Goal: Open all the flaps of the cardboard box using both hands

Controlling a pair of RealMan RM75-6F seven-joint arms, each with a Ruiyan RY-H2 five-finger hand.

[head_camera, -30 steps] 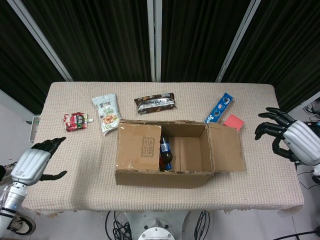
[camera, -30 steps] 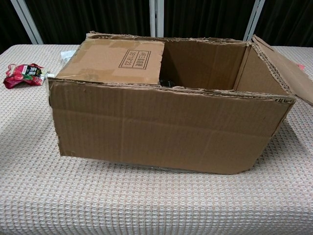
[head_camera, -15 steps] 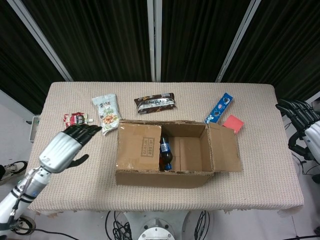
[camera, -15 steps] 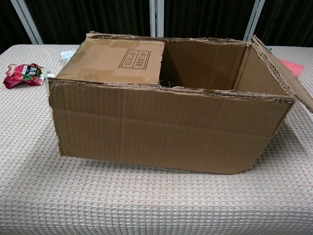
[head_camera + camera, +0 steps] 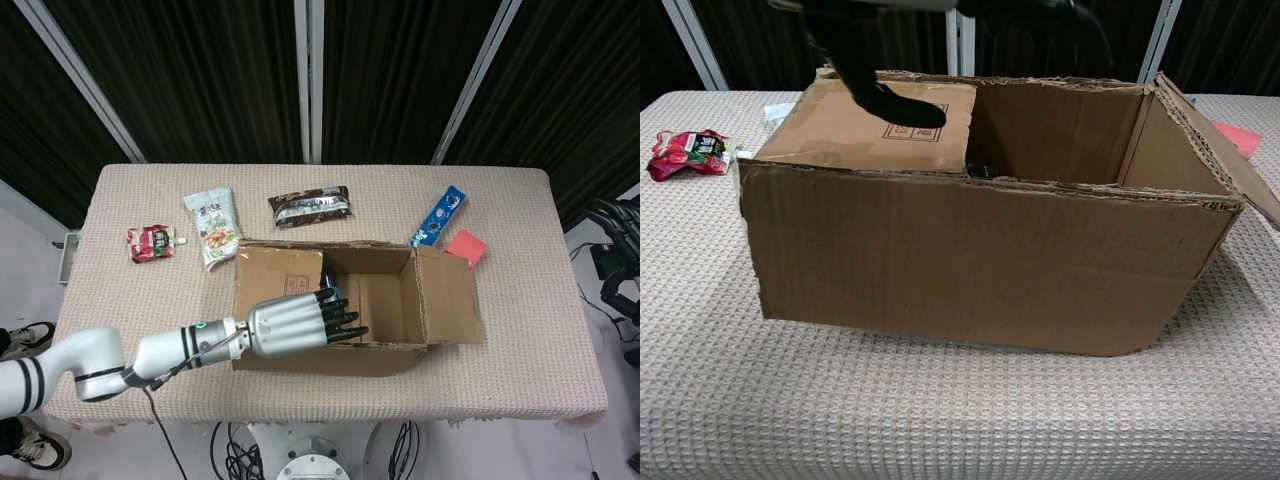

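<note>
The cardboard box (image 5: 400,356) stands mid-table, with its front wall filling the chest view (image 5: 980,260). Its left flap (image 5: 272,275) lies folded in flat over the left half of the opening, and the right flap (image 5: 456,300) leans outward. My left hand (image 5: 300,325) hovers over the box's front edge with its fingers stretched toward the flap's free edge, holding nothing. In the chest view its dark thumb (image 5: 890,105) hangs just above the left flap (image 5: 840,135). A bottle inside is mostly hidden by the hand. My right hand (image 5: 615,250) shows only as dark spread fingers at the right frame edge, off the table.
Behind the box lie a red pouch (image 5: 150,242), a snack bag (image 5: 215,227), a brown wrapper (image 5: 311,206), a blue packet (image 5: 438,215) and a red card (image 5: 467,245). The pouch (image 5: 685,152) also shows at the left of the chest view.
My left hand has swung in from the table's left side to above the box's front edge and left flap. The right hand has drawn further off to the right.
</note>
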